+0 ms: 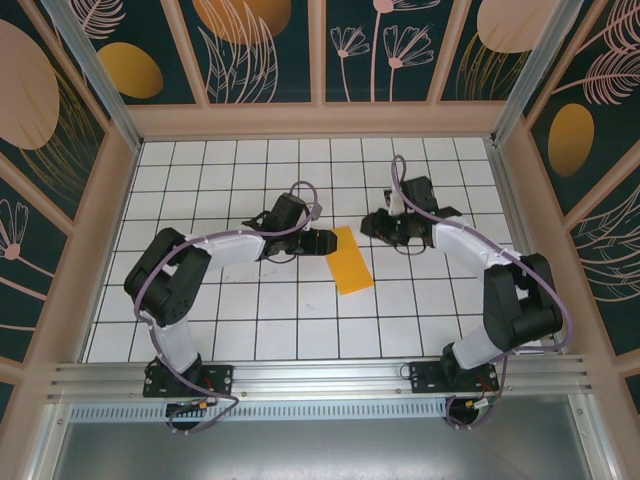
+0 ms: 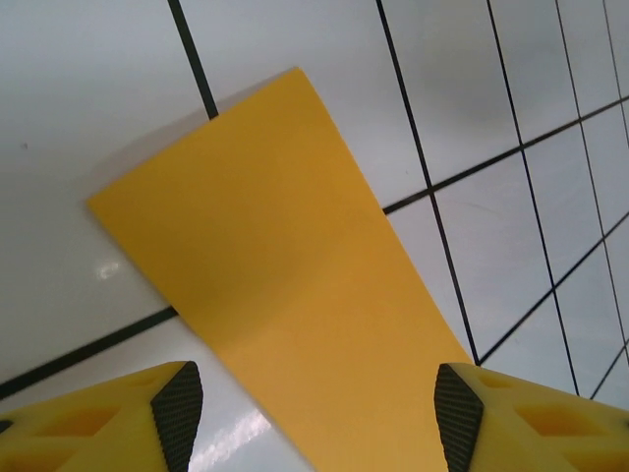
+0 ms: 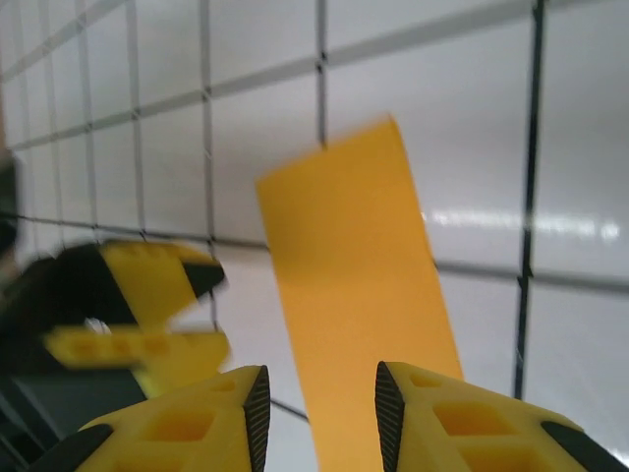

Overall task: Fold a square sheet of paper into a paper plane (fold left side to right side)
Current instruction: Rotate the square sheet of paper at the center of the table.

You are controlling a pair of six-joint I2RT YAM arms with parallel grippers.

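While the white tiled worktop (image 1: pixel 250 320) lies boxed in by printed walls (image 1: pixel 260 40) on three sides and an aluminium rail (image 1: pixel 320 372) along the near edge, both arms bend inward over its middle. The left arm (image 1: pixel 215 248) reaches rightward and the right arm (image 1: pixel 470 245) leftward, with a purple cable (image 1: pixel 300 190) looping above the left wrist. Between their tips lies the square sheet of paper (image 1: pixel 351 260), here a narrow orange-yellow rectangle, flat on the tiles and slightly askew to the grid lines. The left gripper (image 1: pixel 322 240) sits at the strip's far left corner. The right gripper (image 1: pixel 372 226) sits just past its far right corner, near the other but apart. Seen from the left wrist, the left gripper (image 2: pixel 316 423) has its jaws released and wide, and the paper (image 2: pixel 285 256) passes under the gap; whether they touch it I cannot tell. Seen from the right wrist, the right gripper (image 3: pixel 319 408) has its jaws parted by a narrower gap and grasps nothing. The paper (image 3: pixel 354 275) lies beyond them, and the left gripper's yellow fingers (image 3: pixel 157 285) stand just left of the strip.
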